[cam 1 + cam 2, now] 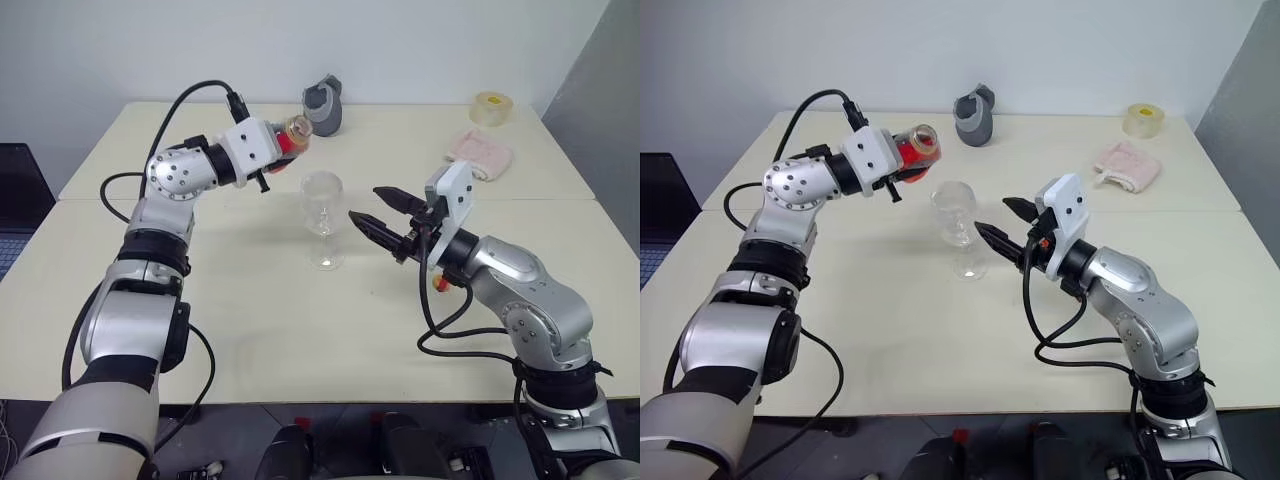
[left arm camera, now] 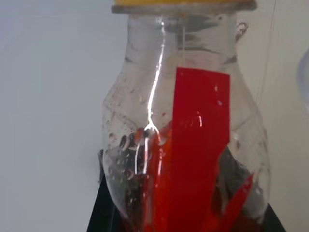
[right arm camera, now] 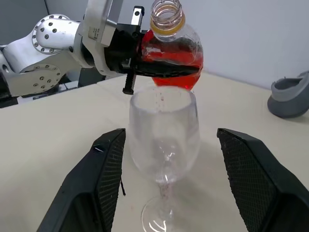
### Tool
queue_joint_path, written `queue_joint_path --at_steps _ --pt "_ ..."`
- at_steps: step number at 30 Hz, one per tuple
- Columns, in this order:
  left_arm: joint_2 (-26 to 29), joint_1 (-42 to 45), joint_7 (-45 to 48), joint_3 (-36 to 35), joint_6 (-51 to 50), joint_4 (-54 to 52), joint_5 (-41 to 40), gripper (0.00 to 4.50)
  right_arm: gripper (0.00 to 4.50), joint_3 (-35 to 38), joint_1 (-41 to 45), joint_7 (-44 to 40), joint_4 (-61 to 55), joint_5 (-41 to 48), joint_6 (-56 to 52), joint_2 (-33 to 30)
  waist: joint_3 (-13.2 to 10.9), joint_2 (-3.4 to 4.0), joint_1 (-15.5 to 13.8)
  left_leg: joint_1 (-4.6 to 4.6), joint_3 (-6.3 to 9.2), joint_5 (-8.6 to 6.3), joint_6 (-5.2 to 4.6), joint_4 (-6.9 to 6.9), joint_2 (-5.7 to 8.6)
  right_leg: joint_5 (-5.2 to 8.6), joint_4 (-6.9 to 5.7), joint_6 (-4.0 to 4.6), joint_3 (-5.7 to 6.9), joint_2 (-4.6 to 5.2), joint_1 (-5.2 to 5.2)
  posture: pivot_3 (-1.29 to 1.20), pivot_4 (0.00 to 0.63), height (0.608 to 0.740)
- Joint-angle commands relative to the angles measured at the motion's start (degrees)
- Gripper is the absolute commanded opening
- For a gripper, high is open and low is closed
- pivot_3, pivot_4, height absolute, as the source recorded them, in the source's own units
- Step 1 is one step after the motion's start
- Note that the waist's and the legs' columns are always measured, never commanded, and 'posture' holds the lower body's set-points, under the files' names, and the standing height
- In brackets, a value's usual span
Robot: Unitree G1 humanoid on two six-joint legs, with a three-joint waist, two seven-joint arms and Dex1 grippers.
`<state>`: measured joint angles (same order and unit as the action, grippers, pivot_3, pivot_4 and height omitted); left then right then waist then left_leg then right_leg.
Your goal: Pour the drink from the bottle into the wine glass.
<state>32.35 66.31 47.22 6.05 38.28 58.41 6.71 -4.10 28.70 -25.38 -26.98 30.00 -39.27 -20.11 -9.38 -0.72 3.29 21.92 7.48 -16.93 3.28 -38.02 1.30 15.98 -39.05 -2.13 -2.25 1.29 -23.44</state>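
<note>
The bottle (image 3: pixel 170 48) is held above the tabletop (image 1: pixel 250 330), clamped in the left gripper (image 1: pixel 283 146), whose fingers are closed tight around its lower body. The bottle is roughly upright, its open, ringed mouth turned upward. The drink (image 3: pixel 169 63) pools in the lower part of the bottle body. In the left wrist view the red label (image 2: pixel 200 145) runs lengthwise along the clear wall.

The wine glass (image 1: pixel 322 215) stands upright on its foot near the middle of the tabletop, just below and beside the raised bottle. Its bowl appears empty apart from small specks on the inner wall.

The right gripper (image 1: pixel 378 211) is positioned just to the right of the glass, pointing at it. Its fingers (image 3: pixel 106 174) are partly open, both to the right of the bowl, apart from the glass and holding nothing.

Other items on the tabletop:
- A grey cup-like object (image 1: pixel 324 104) sits near the far edge, behind the bottle.
- A pink cloth (image 1: pixel 480 153) lies toward the far right corner.
- A roll of yellowish tape (image 1: pixel 491 108) sits at the far right corner, behind the cloth.

All three lie well apart from the glass. A seam crosses the tabletop from left to right, just behind the glass.
</note>
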Motion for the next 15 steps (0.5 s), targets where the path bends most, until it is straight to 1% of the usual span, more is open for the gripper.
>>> queue_joint_path --at_steps 1,9,15 --pt "1.1 3.3 0.6 0.4 3.6 1.0 1.0 1.03 3.23 0.5 1.6 0.2 -0.1 -0.5 2.5 1.4 0.0 0.0 0.0 0.0 0.0 0.0 0.0 0.0 0.0 0.0 0.0 0.0 0.0 0.0 0.0 0.0 0.15 0.74" --pt "1.0 4.8 1.5 1.1 6.0 3.5 2.2 1.03 3.23 -0.1 2.0 0.1 0.7 -2.6 5.6 3.1 0.0 0.0 0.1 0.0 0.0 0.01 0.02 -0.01 0.0 0.0 -0.02 0.0 -0.02 0.0 -0.03 0.0 0.15 0.74" --pt "2.3 5.9 1.5 2.3 9.1 4.9 4.5 1.03 3.23 -0.9 1.5 -0.6 0.5 -3.7 6.5 3.1 0.0 0.0 0.1 0.01 0.0 0.01 0.02 -0.01 0.01 0.0 -0.02 0.0 -0.01 0.0 -0.03 0.0 0.15 0.74"
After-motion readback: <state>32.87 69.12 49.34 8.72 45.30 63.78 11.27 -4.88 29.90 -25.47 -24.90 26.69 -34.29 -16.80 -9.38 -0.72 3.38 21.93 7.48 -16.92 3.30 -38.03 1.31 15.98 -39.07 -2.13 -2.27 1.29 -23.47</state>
